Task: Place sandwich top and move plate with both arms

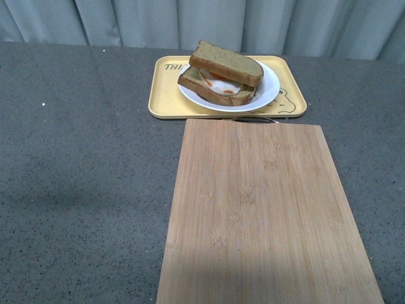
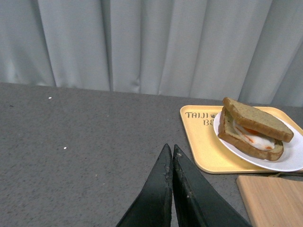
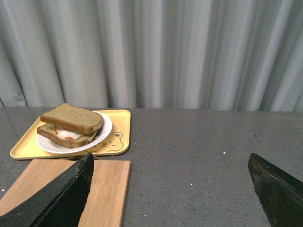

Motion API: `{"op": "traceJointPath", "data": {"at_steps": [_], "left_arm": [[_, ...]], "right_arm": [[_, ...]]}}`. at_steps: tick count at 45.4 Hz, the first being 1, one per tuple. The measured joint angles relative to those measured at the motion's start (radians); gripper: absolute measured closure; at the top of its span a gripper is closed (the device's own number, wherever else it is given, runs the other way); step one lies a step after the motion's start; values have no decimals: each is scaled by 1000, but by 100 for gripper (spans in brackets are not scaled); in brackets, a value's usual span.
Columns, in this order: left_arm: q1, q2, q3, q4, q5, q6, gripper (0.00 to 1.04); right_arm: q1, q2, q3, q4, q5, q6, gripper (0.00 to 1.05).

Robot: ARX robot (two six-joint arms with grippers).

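The sandwich top (image 1: 226, 63), a tan-brown bread slice, lies tilted on the lower slice with a fried egg (image 1: 218, 85). Both sit on the white plate (image 1: 269, 88). The plate rests on a yellow bear-print tray (image 1: 166, 95). Neither arm shows in the front view. My left gripper (image 2: 171, 147) is shut and empty over bare table, left of the tray (image 2: 201, 142), the plate (image 2: 289, 158) and the sandwich top (image 2: 255, 119). My right gripper (image 3: 170, 158) is open and empty above the table, right of the plate (image 3: 102, 130) and the sandwich top (image 3: 71, 117).
A bamboo cutting board (image 1: 259, 209) lies in front of the tray and reaches the near table edge; it shows in the left wrist view (image 2: 272, 198) and the right wrist view (image 3: 109, 189). The grey table (image 1: 76, 164) stretches to both sides. A pale curtain (image 1: 202, 22) hangs behind.
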Motion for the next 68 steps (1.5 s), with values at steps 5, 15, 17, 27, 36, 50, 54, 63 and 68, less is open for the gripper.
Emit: {"op": "traceJointPath", "data": {"at_steps": [5,15,17,27,36,50,54,63,68], "left_arm": [[30,-85,-50,-43,22,0,101],[77,-373,-111,-262,74,4,101],[85,-415,-126,-292,80,6,101],[177,-618,-172,-447,166,10,101],[178,-789,-186,-594,172,10,101],[178,-982,-187,-771,172,10,101],[178,-1038,-187,-822,172,10,101],[178,-1150,-187,-930,172,10,101],[178,-1180,-187,-961,172,10,101]], "right_arm": [[0,0,0,0,0,0,9],[0,0,0,0,0,0,9],[0,0,0,0,0,0,9],[0,0,0,0,0,0,9],[0,0,0,0,0,0,9],[0,0,0,0,0,0,9],[0,0,0,0,0,0,9],[0,0,0,0,0,0,9],[0,0,0,0,0,0,9]]}}
